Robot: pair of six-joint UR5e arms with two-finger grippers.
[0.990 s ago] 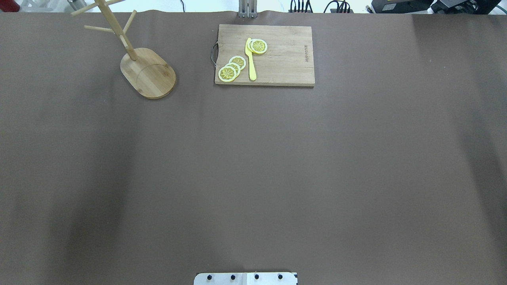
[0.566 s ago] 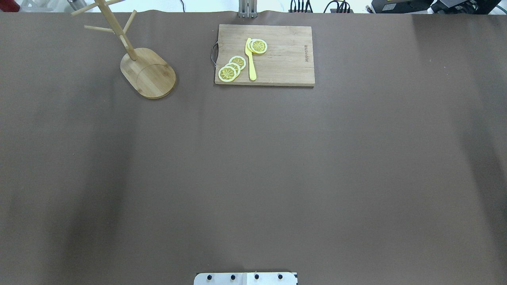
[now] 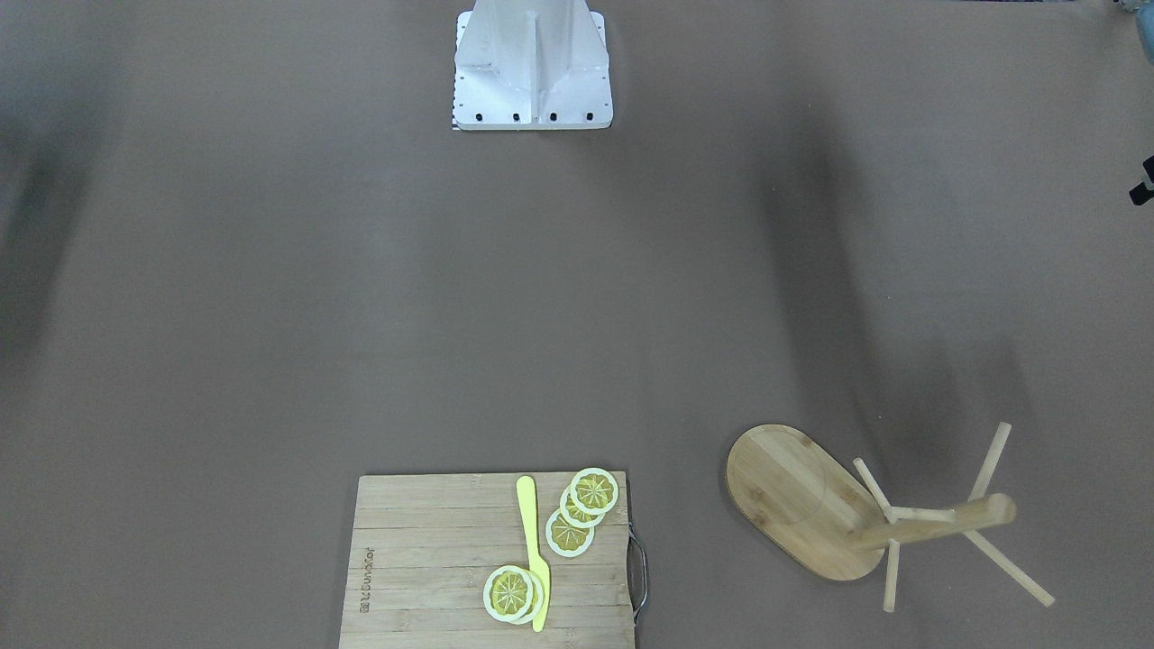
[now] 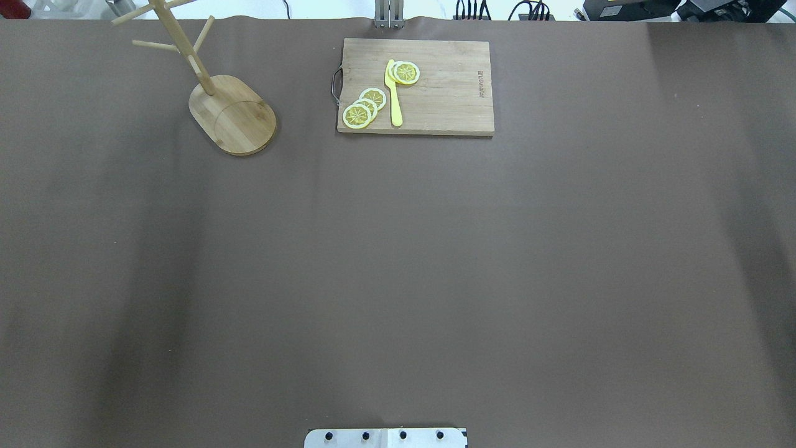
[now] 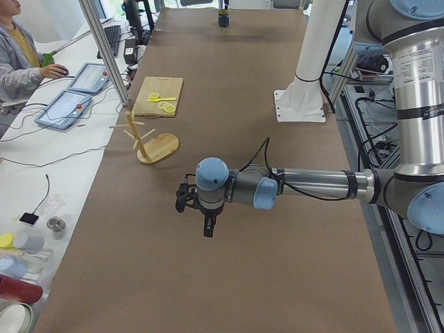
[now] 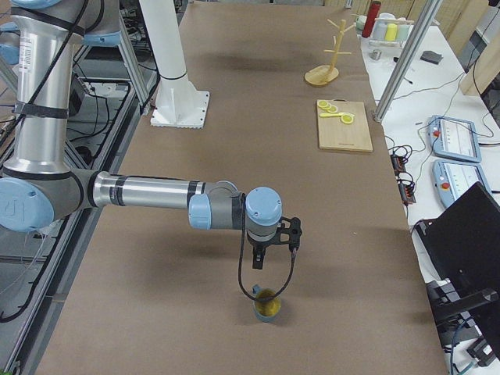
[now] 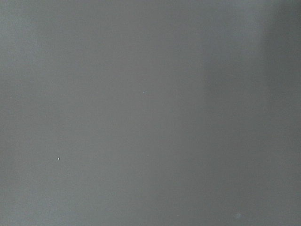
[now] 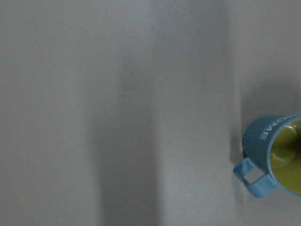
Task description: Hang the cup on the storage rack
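Note:
The cup (image 6: 266, 306) is a teal-blue ribbed mug, yellowish inside, upright on the brown table at the robot's right end. It also shows at the right edge of the right wrist view (image 8: 266, 143), handle toward the bottom. The right gripper (image 6: 260, 264) hangs just above and beside it; I cannot tell whether it is open or shut. The storage rack (image 4: 234, 118), a bamboo mug tree with an oval base, stands at the far left and carries nothing (image 3: 799, 501). The left gripper (image 5: 207, 228) hovers over bare table near the rack (image 5: 157, 148); I cannot tell its state. No fingers show in either wrist view.
A rectangular cutting board (image 4: 448, 93) with lemon slices (image 4: 364, 107) and a yellow knife (image 4: 393, 93) lies at the far middle. The white robot pedestal (image 3: 532, 68) stands at the near edge. An operator (image 5: 15, 50) sits beyond the table's far side.

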